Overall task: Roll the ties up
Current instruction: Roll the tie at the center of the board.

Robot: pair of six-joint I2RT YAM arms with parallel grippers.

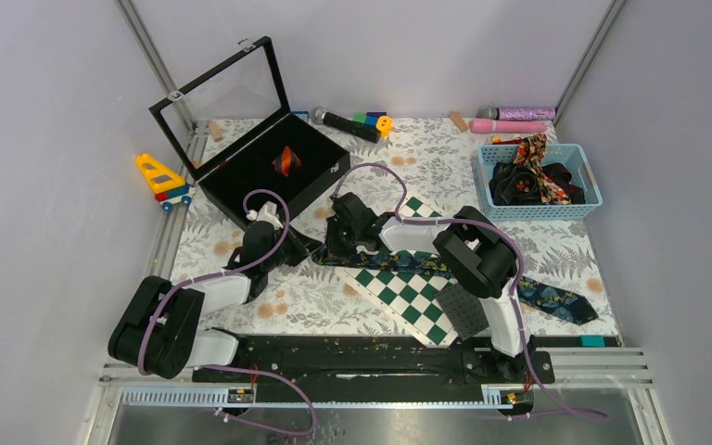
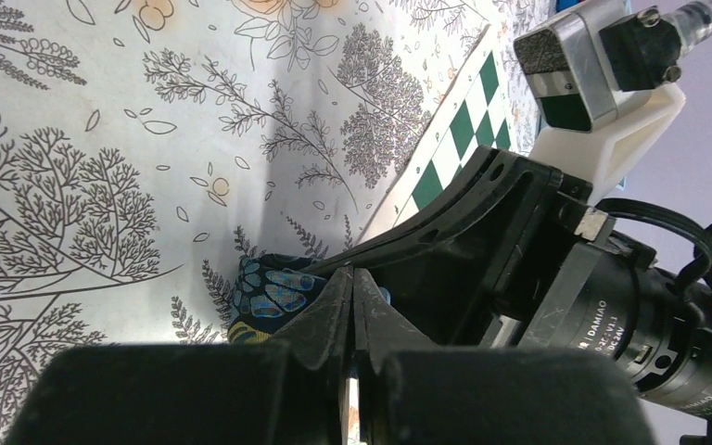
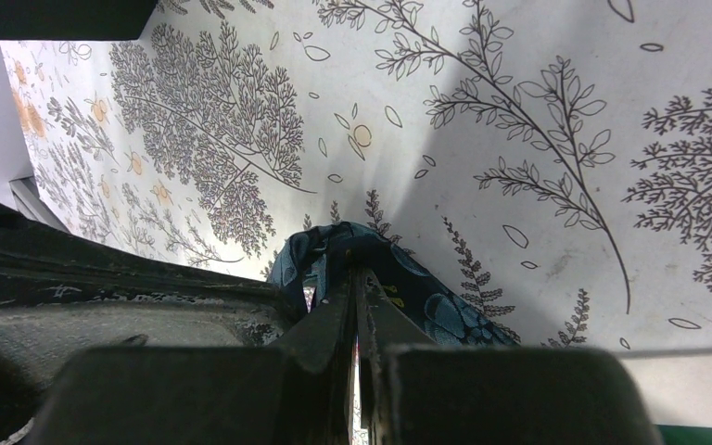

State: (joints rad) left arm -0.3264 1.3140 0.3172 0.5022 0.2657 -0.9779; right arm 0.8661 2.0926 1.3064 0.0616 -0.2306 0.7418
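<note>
Navy-teal floral fabric necktie (image 1: 556,298) is getting its first roll. Right gripper (image 3: 357,278) is pinching its end, left gripper (image 2: 352,278) is pinching it too; next, likely turning that fold over

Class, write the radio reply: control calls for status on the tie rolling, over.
Left gripper shut, tips at narrow end of navy floral tie. Right gripper shut on its folded end. Rest lies unrolled across chequered board.

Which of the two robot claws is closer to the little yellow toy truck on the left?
Left. The left gripper sits right of the toy truck, nearer the front edge; the right gripper, pinching the teal floral tie, is just beyond it, farther right.
</note>
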